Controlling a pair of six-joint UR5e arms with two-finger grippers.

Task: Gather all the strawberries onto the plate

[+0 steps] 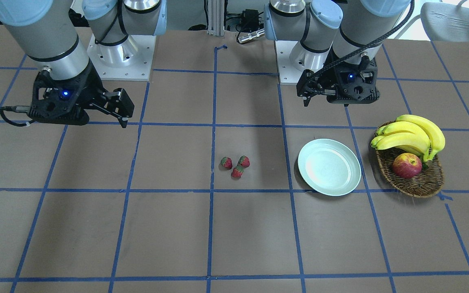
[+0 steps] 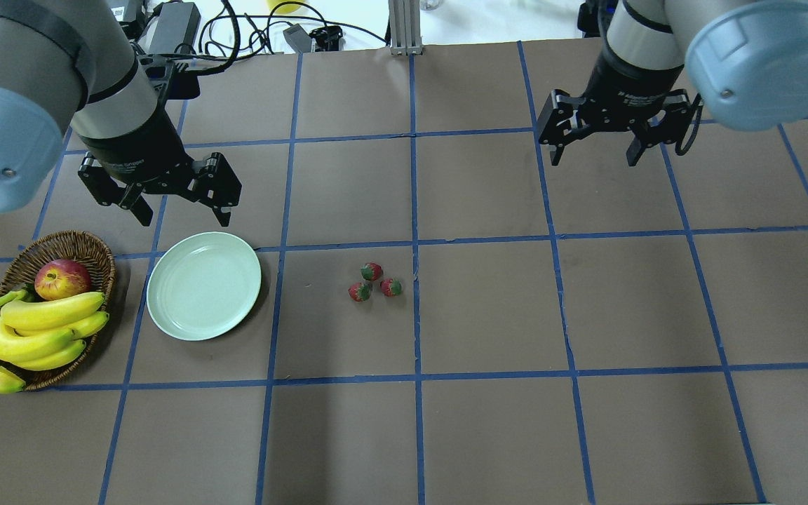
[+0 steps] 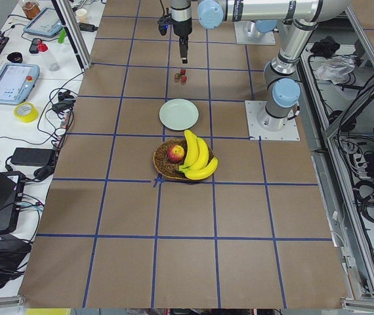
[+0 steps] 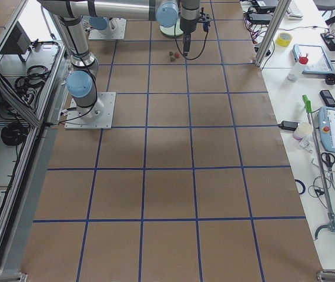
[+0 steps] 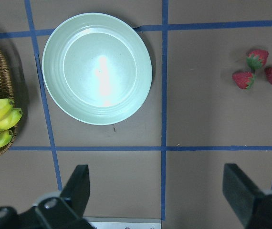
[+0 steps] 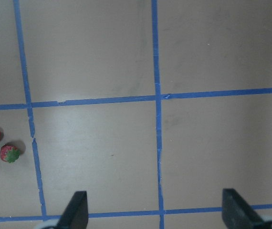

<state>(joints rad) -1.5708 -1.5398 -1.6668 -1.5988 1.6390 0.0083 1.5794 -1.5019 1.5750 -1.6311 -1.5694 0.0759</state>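
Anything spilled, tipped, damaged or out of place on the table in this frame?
Nothing stands out. The three strawberries sit clustered on the table, the plate lies flat and empty, the basket holds bananas and an apple, and the left hand and right hand hang open, empty.

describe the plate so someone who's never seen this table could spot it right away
On the brown, blue-gridded table, find the wicker basket of bananas on the robot's left side. The plate lies flat right beside it, between the basket and three small strawberries. It is the only round, pale mint-green, empty dish there.
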